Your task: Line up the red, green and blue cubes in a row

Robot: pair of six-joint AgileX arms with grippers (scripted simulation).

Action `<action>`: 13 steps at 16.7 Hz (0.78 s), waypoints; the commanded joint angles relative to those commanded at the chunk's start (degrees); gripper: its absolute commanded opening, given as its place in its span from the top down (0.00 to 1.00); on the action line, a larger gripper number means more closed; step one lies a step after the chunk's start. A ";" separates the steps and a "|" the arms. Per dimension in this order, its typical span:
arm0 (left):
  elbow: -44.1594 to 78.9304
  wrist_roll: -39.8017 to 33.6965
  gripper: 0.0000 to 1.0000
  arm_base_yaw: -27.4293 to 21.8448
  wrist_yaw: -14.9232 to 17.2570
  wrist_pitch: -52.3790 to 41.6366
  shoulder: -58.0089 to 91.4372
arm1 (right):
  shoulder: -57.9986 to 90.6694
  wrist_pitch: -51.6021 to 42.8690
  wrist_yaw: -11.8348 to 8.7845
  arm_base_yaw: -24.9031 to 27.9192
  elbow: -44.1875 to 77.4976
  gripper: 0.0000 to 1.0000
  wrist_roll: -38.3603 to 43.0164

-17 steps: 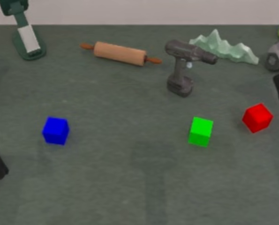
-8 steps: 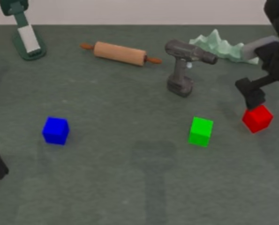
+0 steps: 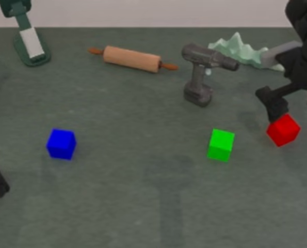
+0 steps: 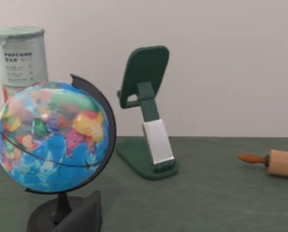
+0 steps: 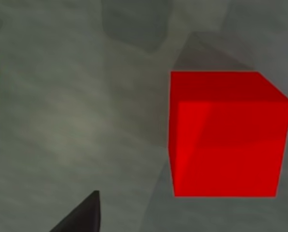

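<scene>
**Right hand lowered over the red cube**

Since the earlier frames the right arm has been swung in from the tabletop's right edge, and the right hand (image 3: 278, 111) has been brought slightly lower and closer to the red cube (image 3: 284, 129). The cubes themselves have not been shifted.

The red cube is found near the right edge of the tabletop, just beneath and slightly to the near side of the hand; contact cannot be confirmed. In the right wrist view the red cube (image 5: 228, 133) is seen off-centre, with only one dark fingertip (image 5: 83, 215) visible, so the spread of the fingers cannot be told. A small correction toward the cube is judged necessary before closing.

The green cube (image 3: 221, 144) lies near the red one, toward the middle; the blue cube (image 3: 61, 143) is well apart, toward the left edge. The left hand is kept parked at the left edge, partly in view.
</scene>
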 joint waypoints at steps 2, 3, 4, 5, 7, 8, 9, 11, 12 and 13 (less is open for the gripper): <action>0.00 0.00 0.00 0.00 0.00 0.00 0.00 | 0.95 2.11 -0.01 0.18 -1.36 0.00 -0.10; 0.00 0.00 0.00 0.00 0.00 0.00 0.00 | 1.76 3.97 0.00 0.22 -2.40 0.00 -0.09; 0.00 0.00 0.00 0.00 0.00 0.00 0.00 | 2.73 6.23 0.01 0.24 -3.56 0.00 -0.04; 0.00 0.00 0.00 0.00 0.00 0.00 0.00 | 3.75 8.73 0.02 0.26 -4.82 0.00 0.01; 0.00 0.00 0.00 0.00 0.00 0.00 0.00 | 5.73 13.42 0.04 0.32 -7.29 0.00 0.09; 0.00 0.00 0.00 0.00 0.00 0.00 0.00 | 6.56 15.06 0.04 0.34 -8.24 0.00 0.12; 0.00 0.00 0.00 0.00 0.00 0.00 0.00 | 7.16 16.11 0.05 0.36 -8.89 0.00 0.14; 0.00 0.00 0.00 0.00 0.00 0.00 0.00 | 7.44 16.55 0.05 0.37 -9.17 0.00 0.15; 0.00 0.00 0.00 0.00 0.00 0.00 0.00 | 7.44 16.55 0.05 0.37 -9.17 0.00 0.15; 0.00 0.00 0.00 0.00 0.00 0.00 0.00 | 7.44 16.55 0.05 0.37 -9.17 0.00 0.15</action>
